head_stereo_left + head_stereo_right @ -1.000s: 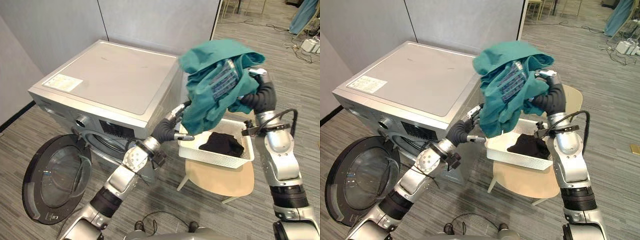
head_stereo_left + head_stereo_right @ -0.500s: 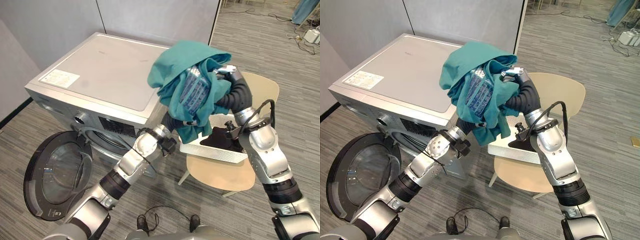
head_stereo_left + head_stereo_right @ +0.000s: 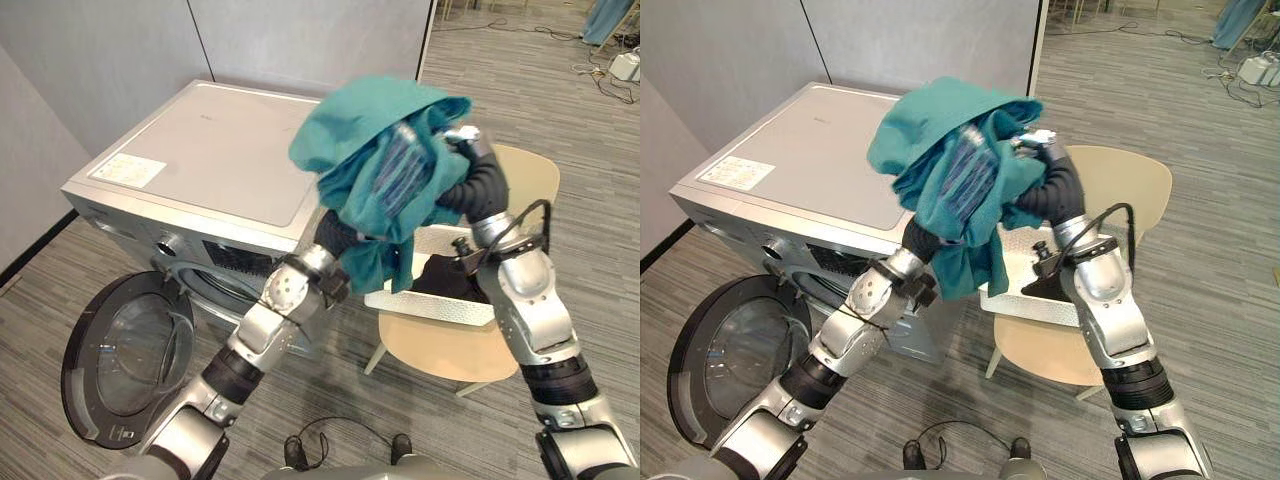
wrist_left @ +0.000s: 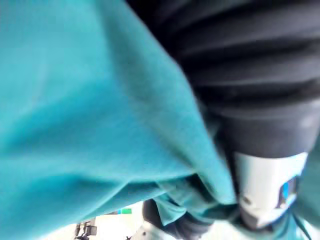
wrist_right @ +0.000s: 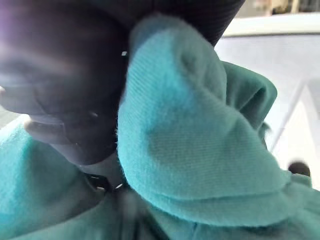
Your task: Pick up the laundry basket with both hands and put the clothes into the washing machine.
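Note:
A teal garment hangs bunched in the air between the washing machine and the white laundry basket. My right hand is raised beside it, curled into the cloth at its upper right edge. My left hand reaches up beneath the garment, and the cloth covers all of it past the dark wrist cover. In both wrist views teal cloth lies right against the dark covers. A dark piece of clothing lies in the basket.
The basket rests on a beige round chair. The machine's round door stands open at the lower left, beside the drum opening. Grey partition walls stand behind the machine.
The teal garment has travelled left from above the basket to the machine's corner. My left hand has risen under it. The camera has also shifted.

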You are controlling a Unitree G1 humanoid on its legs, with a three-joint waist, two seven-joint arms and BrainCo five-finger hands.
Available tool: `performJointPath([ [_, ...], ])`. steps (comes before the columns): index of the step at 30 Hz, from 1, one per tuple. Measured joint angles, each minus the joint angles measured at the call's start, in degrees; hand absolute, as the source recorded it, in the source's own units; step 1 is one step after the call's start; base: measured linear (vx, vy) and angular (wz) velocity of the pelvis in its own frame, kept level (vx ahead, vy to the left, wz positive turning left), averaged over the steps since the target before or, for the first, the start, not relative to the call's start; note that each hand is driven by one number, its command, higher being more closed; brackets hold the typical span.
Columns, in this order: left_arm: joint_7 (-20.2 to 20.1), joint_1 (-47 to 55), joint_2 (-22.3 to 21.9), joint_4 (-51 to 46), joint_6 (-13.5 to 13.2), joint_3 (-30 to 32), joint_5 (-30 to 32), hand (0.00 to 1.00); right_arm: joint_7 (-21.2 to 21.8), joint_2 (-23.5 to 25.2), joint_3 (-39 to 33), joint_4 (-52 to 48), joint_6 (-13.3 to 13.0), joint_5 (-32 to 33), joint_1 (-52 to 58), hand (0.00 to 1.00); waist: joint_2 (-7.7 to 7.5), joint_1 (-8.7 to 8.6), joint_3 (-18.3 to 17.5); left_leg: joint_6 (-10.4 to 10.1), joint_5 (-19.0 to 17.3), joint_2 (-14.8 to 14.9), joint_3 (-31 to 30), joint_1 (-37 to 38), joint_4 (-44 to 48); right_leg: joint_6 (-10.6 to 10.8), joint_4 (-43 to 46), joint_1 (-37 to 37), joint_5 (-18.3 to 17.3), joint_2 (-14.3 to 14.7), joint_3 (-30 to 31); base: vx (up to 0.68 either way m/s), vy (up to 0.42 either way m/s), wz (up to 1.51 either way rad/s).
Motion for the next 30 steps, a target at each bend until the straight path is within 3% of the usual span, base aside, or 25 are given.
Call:
performJointPath([
  [6,-5.0,9.1,5.5,0.0,0.6,-0.1,0.2,0.0,-4.7,-4.5,-7.5,5.7,0.2,-1.2,-1.5,1.0,1.82,-0.04,-1.2,0.0,0.0,-0.2,-0.4,0.0,0.0,0.2,-1.0,0.5,0.2,-0.1,-0.1,0.03,0.001,0.0],
  [10,-7.2,10.5,5.7,0.0,1.4,-0.2,0.7,0.0,-6.3,-5.4,-8.2,5.8,0.2,-1.2,-3.3,1.0,2.44,-0.13,-1.6,0.0,0.1,-0.2,-0.9,0.0,0.0,0.2,-1.1,0.8,0.2,0.0,-0.5,0.01,-0.002,0.05],
  [15,-6.8,12.0,5.4,0.0,1.4,0.2,0.8,0.0,-6.3,-5.1,-8.5,5.8,0.2,-1.2,-3.5,1.0,2.43,-0.12,-1.6,0.0,0.3,-0.3,-1.6,0.0,-0.2,0.2,-1.1,1.0,0.2,-0.1,-0.7,-0.01,0.001,0.04],
  [23,-2.6,11.9,-1.0,0.0,1.5,4.2,2.0,0.0,-4.9,1.6,-8.0,5.0,0.4,-1.3,-1.1,1.0,2.4,-0.09,-1.6,-0.1,0.4,-0.3,-1.9,0.0,-0.5,0.1,-1.6,1.3,0.3,0.0,-0.8,0.0,0.0,0.0],
  [30,3.3,4.2,-8.2,4.1,2.2,4.4,14.4,0.0,-2.2,7.0,-0.9,2.8,1.9,-0.9,3.0,1.0,2.3,0.13,-1.5,-0.1,0.4,-0.3,-2.1,0.0,-0.5,0.1,-1.6,1.5,0.3,0.0,-0.9,0.0,0.0,0.0],
])
